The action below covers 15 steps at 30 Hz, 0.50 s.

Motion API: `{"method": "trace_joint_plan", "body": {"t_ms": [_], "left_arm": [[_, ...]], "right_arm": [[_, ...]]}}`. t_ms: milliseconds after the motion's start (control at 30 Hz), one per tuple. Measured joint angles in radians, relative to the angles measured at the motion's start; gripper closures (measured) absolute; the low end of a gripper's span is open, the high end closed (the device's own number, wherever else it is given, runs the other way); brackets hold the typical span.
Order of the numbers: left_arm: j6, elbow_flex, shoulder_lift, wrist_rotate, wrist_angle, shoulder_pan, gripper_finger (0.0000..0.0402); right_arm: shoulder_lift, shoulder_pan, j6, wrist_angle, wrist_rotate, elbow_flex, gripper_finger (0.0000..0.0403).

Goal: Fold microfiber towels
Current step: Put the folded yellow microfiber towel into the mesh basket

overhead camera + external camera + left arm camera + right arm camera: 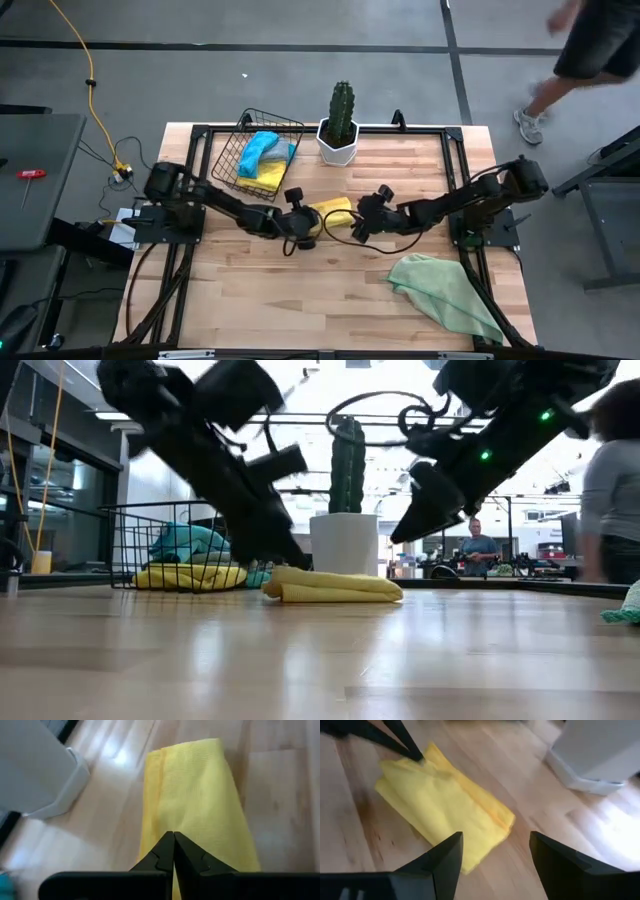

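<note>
The folded yellow towel [333,212] lies mid-counter with both hands crowding it: the left hand [308,222], fingers pressed together, rests on the end toward the wire basket [258,152], and the right hand [362,222], fingers spread wide, hangs just off the opposite end. Behind the towel the white cactus pot [338,150] and the basket block the back edge. In front of the towel the counter [270,290] lies bare, up to the green towel [445,290] at the near right corner.

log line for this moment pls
left gripper: shut, on yellow towel | right gripper: open, above it | towel: folded | green towel: unfolded
</note>
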Motion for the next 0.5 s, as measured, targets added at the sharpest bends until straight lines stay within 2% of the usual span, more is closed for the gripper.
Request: {"method": "trace_joint_plan", "body": {"t_ms": [167, 267, 500], "left_arm": [[-0.008, -0.001, -0.114, -0.052, -0.036, -0.051, 0.0401], [-0.009, 0.005, -0.138, -0.055, -0.003, -0.085, 0.0386], [0.023, 0.057, -0.074, -0.031, 0.02, -0.129, 0.0301]], "right_arm": [[-0.033, 0.027, 0.0, -0.021, 0.062, 0.0, 0.018], [-0.033, 0.032, 0.001, -0.026, 0.082, 0.0, 0.018], [-0.032, 0.032, 0.027, -0.035, 0.1, 0.0, 0.018]]}}
